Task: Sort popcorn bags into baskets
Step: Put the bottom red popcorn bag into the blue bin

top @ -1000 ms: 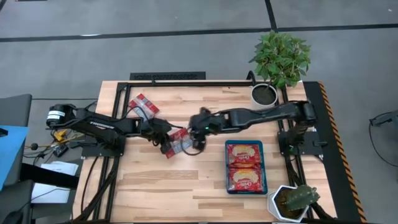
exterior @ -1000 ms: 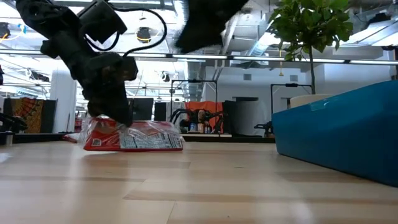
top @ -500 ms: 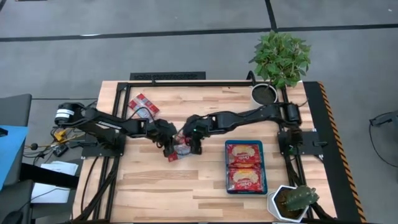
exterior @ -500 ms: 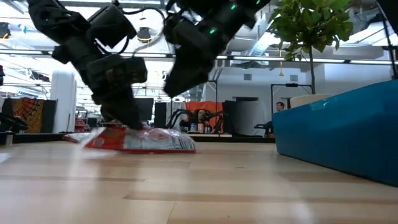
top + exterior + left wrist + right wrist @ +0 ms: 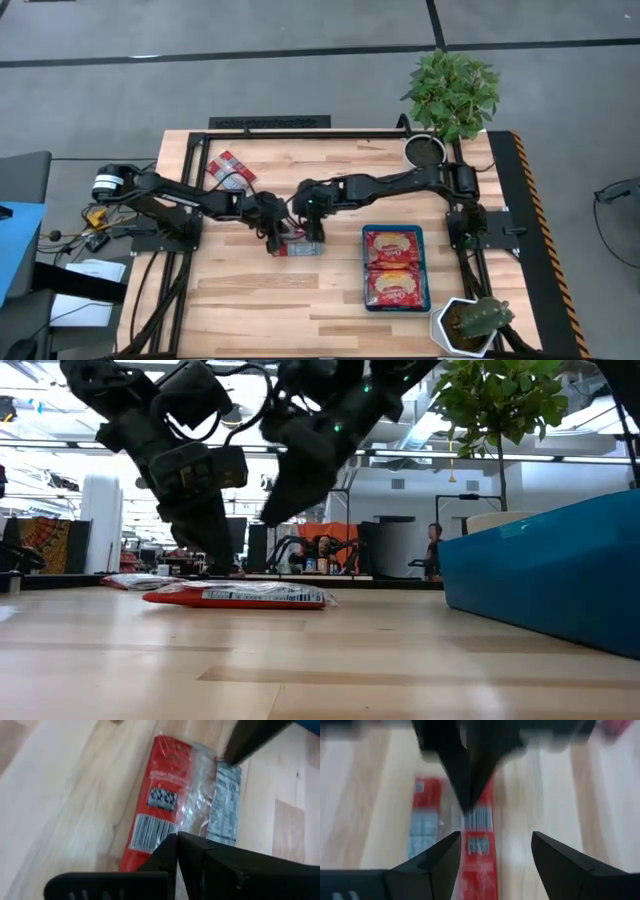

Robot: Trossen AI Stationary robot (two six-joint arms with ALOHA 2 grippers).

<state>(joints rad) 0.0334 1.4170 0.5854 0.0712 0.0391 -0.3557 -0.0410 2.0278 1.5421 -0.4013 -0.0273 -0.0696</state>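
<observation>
One red popcorn bag (image 5: 297,246) lies flat on the table mid-way, its printed label up (image 5: 235,596) (image 5: 170,800). My left gripper (image 5: 272,238) (image 5: 177,839) is shut, and its fingertips are at the bag's barcode end. My right gripper (image 5: 313,231) (image 5: 496,837) is open and hovers just above the same bag (image 5: 479,865) without touching it. One more bag lies near the table's far left corner. The blue tray (image 5: 364,270) (image 5: 540,570) holds two bags (image 5: 393,268) one behind the other. My left gripper reaches toward the bag near its barcode end (image 5: 150,827), coming from above and slanting down. Its shut fingertips hide the exact spot, so I cannot tell whether they pinch the film, only rest on it or stay just clear of it. The bag lies flat on the table.
A leafy plant (image 5: 450,90) and its round pot (image 5: 425,150) stand at the far right corner, and a cactus pot (image 5: 468,325) at the near right corner. Bare wood stretches along the table's near edge (image 5: 260,310). People move in the room behind (image 5: 433,550).
My left gripper has moved slightly toward the table's near right, laying the bag from a tilted, half-lifted pose flat onto the wood. My right gripper has descended toward the bag and now hangs close above it.
</observation>
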